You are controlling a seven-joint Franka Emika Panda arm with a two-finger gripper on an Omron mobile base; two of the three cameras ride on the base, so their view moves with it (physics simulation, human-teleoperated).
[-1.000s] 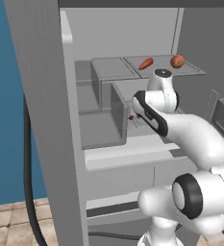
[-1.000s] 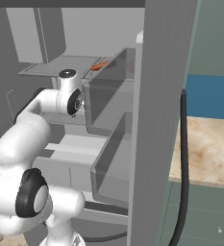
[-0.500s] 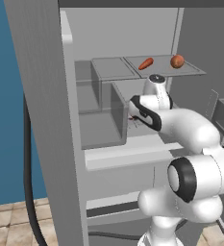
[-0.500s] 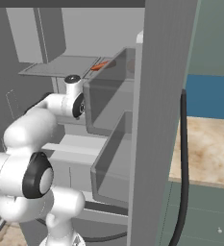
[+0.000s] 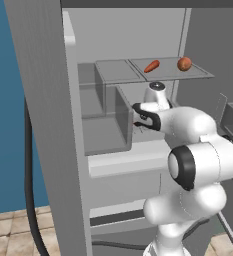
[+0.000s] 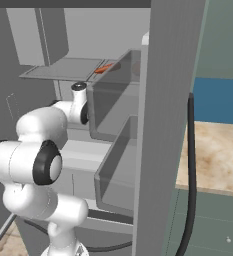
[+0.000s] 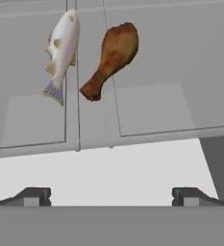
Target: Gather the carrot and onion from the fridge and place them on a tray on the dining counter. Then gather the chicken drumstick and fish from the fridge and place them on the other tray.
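While the gripper (image 7: 111,194) stands wide open and empty at the hand view's bottom, a fish (image 7: 61,54) and chicken drumstick (image 7: 111,58) lie side by side at upper left. In the left base view's upper right, a carrot (image 5: 151,66) and onion (image 5: 184,63) rest on the fridge's upper shelf (image 5: 198,74).

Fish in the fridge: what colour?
The fish is white with tan blotches and a bluish-grey tail; it shows best in the hand view.

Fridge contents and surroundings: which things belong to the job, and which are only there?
Belong to the job:
carrot
onion
fish
chicken drumstick
open gripper, holding nothing

Only there:
black cable
door bins
glass shelf
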